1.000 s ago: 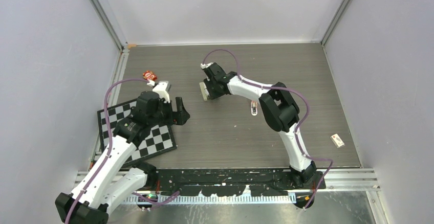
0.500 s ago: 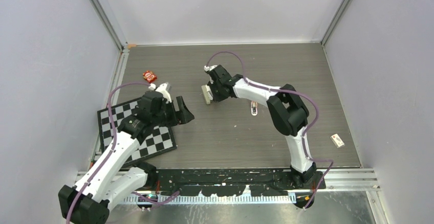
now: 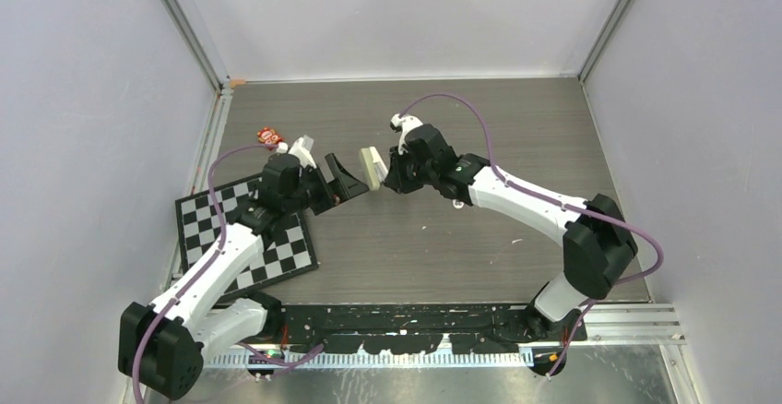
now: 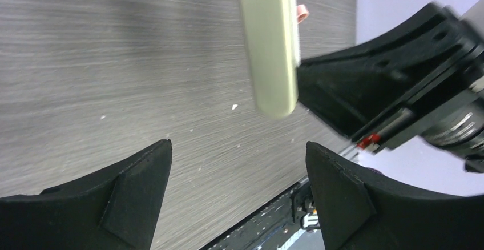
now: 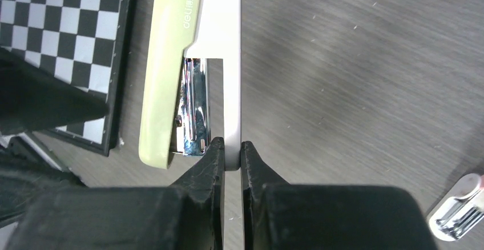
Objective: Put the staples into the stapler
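The pale green stapler (image 3: 372, 166) is held off the table at mid-left. My right gripper (image 3: 387, 170) is shut on the thin white base plate (image 5: 231, 61) at its end. The green top (image 5: 171, 73) stands slightly apart from the base, and the chrome magazine (image 5: 194, 107) shows between them. My left gripper (image 3: 343, 179) is open just left of the stapler with nothing between its fingers. In the left wrist view the stapler (image 4: 271, 44) hangs above and beyond that gripper (image 4: 237, 144). The staples are out of view.
A checkerboard (image 3: 212, 210) lies under the left arm. A small red item (image 3: 269, 135) sits at the back left. A small pink-and-chrome stapler-like object (image 5: 456, 213) lies on the table under the right forearm (image 3: 458, 203).
My right gripper has closed on the stapler's base and its elbow has swung out to the right. My left gripper has moved right, close to the stapler.
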Robot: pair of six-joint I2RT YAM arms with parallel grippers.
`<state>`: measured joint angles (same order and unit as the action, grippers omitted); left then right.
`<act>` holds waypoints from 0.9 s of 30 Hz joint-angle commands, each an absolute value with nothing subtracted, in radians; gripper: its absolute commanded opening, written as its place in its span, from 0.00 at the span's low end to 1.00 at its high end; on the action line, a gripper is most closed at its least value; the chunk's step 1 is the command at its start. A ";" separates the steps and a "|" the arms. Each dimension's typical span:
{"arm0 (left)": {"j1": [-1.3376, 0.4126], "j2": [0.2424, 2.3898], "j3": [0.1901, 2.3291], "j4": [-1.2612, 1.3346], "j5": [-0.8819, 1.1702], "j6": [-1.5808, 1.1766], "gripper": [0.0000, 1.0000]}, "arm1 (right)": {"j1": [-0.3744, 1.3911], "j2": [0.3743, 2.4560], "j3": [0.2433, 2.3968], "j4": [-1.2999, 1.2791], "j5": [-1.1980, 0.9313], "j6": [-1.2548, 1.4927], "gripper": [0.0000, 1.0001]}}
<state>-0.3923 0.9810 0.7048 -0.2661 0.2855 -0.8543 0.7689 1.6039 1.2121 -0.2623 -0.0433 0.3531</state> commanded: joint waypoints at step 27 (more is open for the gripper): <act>-0.388 1.117 0.710 0.014 0.457 -0.994 0.00 | 0.889 1.470 1.095 -0.145 0.093 0.394 0.11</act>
<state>-0.3920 1.1427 0.7006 -0.0269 0.3943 -0.9981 0.8886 1.5208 1.1145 -0.2039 0.0402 0.4175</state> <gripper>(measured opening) 0.328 0.133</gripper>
